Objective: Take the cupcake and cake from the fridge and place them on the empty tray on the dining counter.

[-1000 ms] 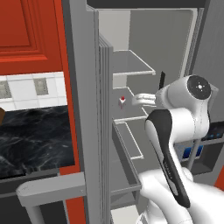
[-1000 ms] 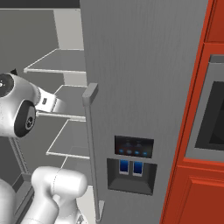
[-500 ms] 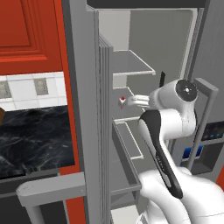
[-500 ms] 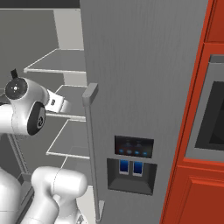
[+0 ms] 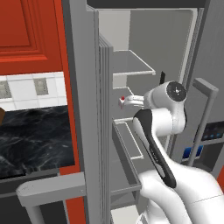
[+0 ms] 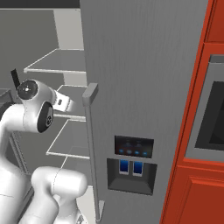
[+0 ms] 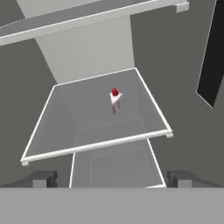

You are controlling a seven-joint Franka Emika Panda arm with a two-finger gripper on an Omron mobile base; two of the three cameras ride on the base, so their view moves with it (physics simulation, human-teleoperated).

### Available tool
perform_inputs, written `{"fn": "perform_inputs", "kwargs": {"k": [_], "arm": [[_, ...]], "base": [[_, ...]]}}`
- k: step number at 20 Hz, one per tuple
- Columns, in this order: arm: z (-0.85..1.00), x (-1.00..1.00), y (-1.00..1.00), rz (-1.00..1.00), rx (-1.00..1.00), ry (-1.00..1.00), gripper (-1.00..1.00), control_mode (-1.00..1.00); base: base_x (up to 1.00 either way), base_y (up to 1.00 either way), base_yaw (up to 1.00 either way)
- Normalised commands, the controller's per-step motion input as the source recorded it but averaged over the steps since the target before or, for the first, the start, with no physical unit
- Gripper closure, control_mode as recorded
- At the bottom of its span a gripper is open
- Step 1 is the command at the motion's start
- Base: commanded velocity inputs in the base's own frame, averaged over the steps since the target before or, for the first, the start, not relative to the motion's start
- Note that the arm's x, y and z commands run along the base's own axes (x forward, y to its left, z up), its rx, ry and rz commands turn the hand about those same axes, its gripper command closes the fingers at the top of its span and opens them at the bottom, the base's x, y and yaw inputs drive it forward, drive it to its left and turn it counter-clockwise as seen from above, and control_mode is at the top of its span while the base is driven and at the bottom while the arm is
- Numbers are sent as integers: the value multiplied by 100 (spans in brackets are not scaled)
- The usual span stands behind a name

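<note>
Inside the open fridge (image 5: 144,39), the white arm reaches over the middle shelf (image 7: 65,127) with its gripper (image 7: 111,178) spread wide and holding nothing, its 2 dark finger tips (image 7: 41,178) standing well apart at the bottom of the hand view. Ahead of them, the cake (image 7: 116,100), a small white wedge with a red top, sits upright on that shelf, toward its far middle and slightly right of centre, clear of the white rim on every side. From the left base view the cake (image 5: 122,101) appears as a small red-and-white speck just beyond the edge of the open left door (image 5: 87,109), with the arm's white wrist extended toward it and close beside it, though contact cannot be judged there. 1 more shelf (image 5: 131,65) hangs above and another lies below, both bare where visible. From the right base view, the closed right door (image 6: 144,87) with its long bar handle (image 6: 91,144) and dispenser panel (image 6: 131,168) stands beside red cabinets (image 6: 197,192). At far left in the left base view, a black marble wall counter (image 5: 30,135) sits under white tiles.
</note>
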Motion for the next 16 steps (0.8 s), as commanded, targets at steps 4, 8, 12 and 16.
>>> {"fn": "perform_inputs", "kwargs": {"k": [4, 8, 12, 16], "arm": [[-12, 36, 0, 0, -2, 0, -100, -100], [-9, 27, 0, -2, -1, 0, -100, -100], [-3, 10, 0, -2, 0, 0, -100, -100], [-5, 0, 0, 0, 0, 0, -100, -100]], "base": [[0, 0, 0], [0, 0, 0], [0, 0, 0], [0, 0, 0]]}}
